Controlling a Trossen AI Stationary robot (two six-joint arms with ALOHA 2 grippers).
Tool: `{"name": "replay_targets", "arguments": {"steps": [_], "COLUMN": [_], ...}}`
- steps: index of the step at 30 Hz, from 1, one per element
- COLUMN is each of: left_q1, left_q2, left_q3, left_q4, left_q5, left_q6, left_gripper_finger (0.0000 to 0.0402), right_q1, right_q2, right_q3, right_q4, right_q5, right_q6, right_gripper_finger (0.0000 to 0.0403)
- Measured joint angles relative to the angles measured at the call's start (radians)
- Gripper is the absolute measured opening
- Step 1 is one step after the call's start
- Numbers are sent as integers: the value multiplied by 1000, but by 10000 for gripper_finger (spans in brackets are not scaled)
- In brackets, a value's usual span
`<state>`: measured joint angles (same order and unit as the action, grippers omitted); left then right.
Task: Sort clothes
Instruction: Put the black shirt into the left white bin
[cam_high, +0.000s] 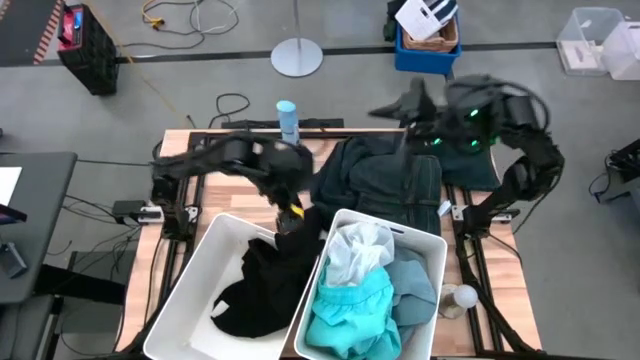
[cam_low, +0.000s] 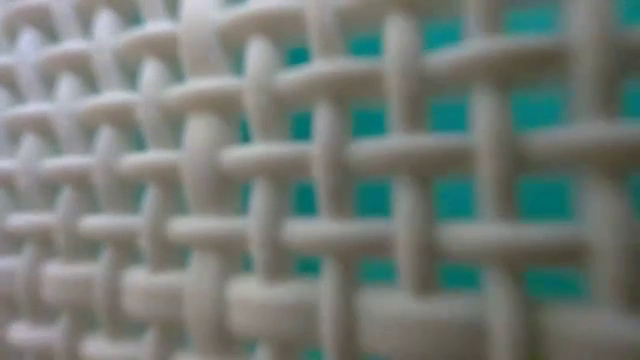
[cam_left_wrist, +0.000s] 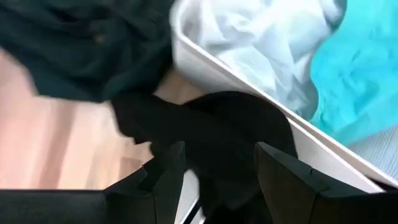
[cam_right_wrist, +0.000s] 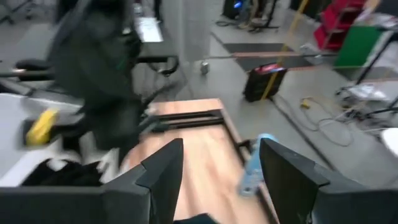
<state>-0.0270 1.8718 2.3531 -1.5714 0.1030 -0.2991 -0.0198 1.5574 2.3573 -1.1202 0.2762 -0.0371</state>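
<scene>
Black garment (cam_high: 262, 285) is seen draped over the rim of the left bin (cam_high: 190, 300), directly under and between the fingers of the left gripper (cam_left_wrist: 214, 171); jaws stand part open, nothing clamped. Dk green garment (cam_high: 385, 180) lies on table (cam_high: 205, 205) just beyond it. Turquoise (cam_high: 350, 315), white (cam_high: 358, 250) & grey-blue (cam_high: 415, 285) items are held in right bin (cam_high: 440, 250), beside it. Right gripper (cam_right_wrist: 214, 168) is raised well apart, open, empty; blue bottle (cam_right_wrist: 252, 171) ahead of it.

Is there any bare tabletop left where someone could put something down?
Little. Bare wood shows between the blue bottle and the dark green garment, under the left gripper, and a strip right of the right bin. The front is crowded: the left bin holds black clothing, the right one turquoise and white.
</scene>
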Motion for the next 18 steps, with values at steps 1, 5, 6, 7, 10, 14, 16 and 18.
{"name": "replay_targets", "arguments": {"steps": [1,5,6,7,10,14,16,18], "left_q1": [-9,-36,-41,-47,-58,-66,-71,-73], "left_q2": [18,59,69,79,123,180,208,231], "left_q3": [0,-1,0,0,0,0,0,0], "left_q4": [0,0,0,0,-1,0,0,0], "left_q5": [15,72,79,85,110,116,133,163], "left_q6": [15,56,60,66,75,73,70,66], "left_gripper_finger": [189,189,189,189,189,189,189,189], "right_q1": [-14,-62,-72,-81,-105,-122,-127,-127], "right_q2": [-12,-42,-45,-49,-53,-58,-58,-58], "right_q3": [0,0,0,0,0,-1,-1,-1], "right_q4": [-3,-20,-29,-34,-45,-75,-90,-103], "right_q5": [0,0,-1,-4,-9,-12,-13,-13], "right_q6": [-13,-55,-68,-79,-105,-129,-137,-147], "right_gripper_finger": [228,228,228,228,228,228,228,228]}}
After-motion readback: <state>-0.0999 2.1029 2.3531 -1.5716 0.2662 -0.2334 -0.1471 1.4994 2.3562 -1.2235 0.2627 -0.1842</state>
